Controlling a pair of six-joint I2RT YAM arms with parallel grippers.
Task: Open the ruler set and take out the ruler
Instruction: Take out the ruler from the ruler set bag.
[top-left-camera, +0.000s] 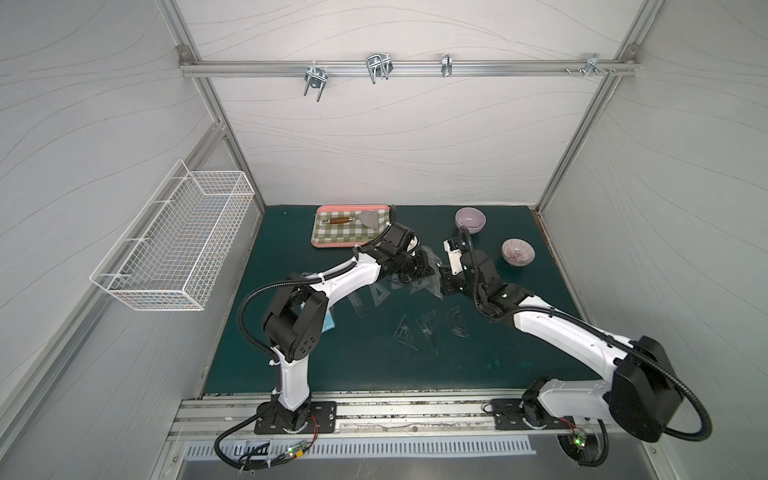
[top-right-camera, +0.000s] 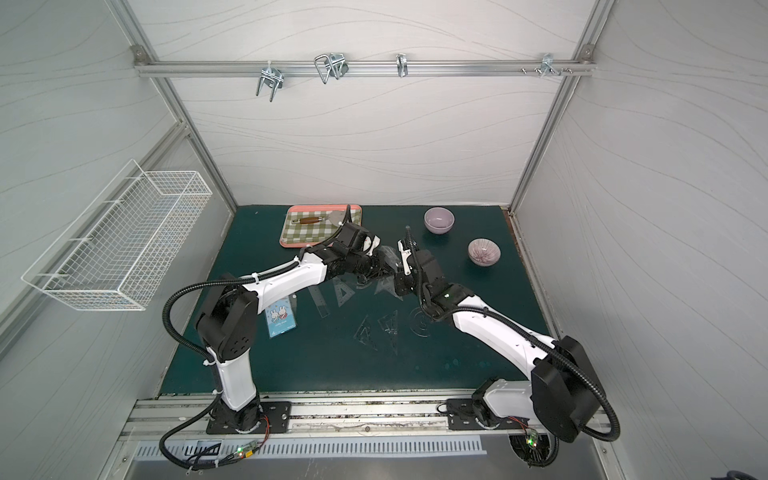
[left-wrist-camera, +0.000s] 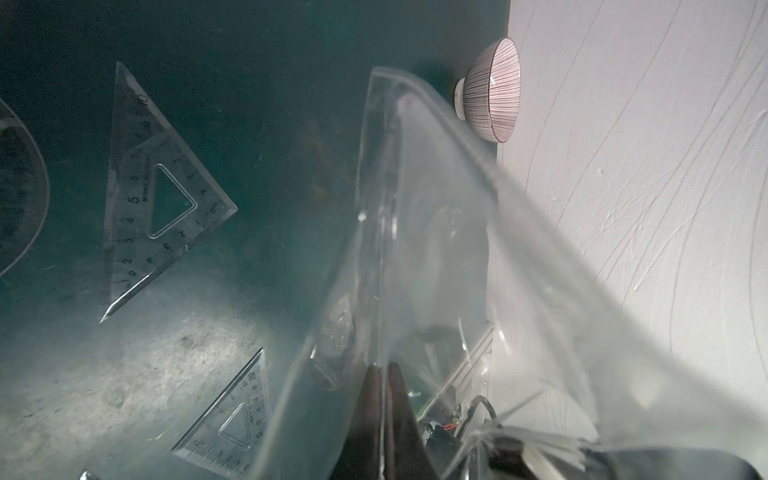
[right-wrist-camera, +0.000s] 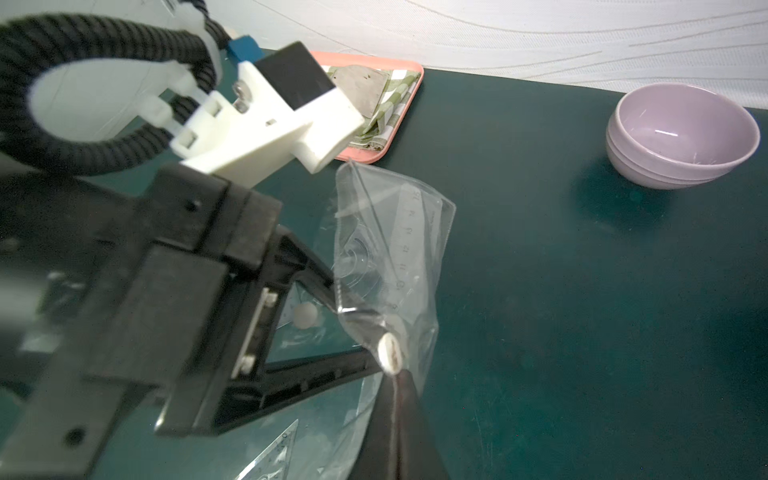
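**Thin film in two tight pinches: slip or tear is the hazard**

The ruler set's clear bag (right-wrist-camera: 390, 232) hangs above the green mat (top-left-camera: 374, 374) at mid-table, between the two arms; the left gripper (left-wrist-camera: 384, 370) has its fingers pressed together on the film; the right gripper (right-wrist-camera: 401, 378) pinches the same bag just beside it. The ruler (right-wrist-camera: 409, 245) shows inside the bag, not yet out. Pulling the pinches apart could stretch or rip the thin plastic, or let it slide from one grip; with the grips so close, the mouth may not open at all. If the bag tips, the ruler could drop among the loose set squares (left-wrist-camera: 141, 187), all equally clear; a wide swing of the right arm could knock the striped bowl (top-left-camera: 518, 250).
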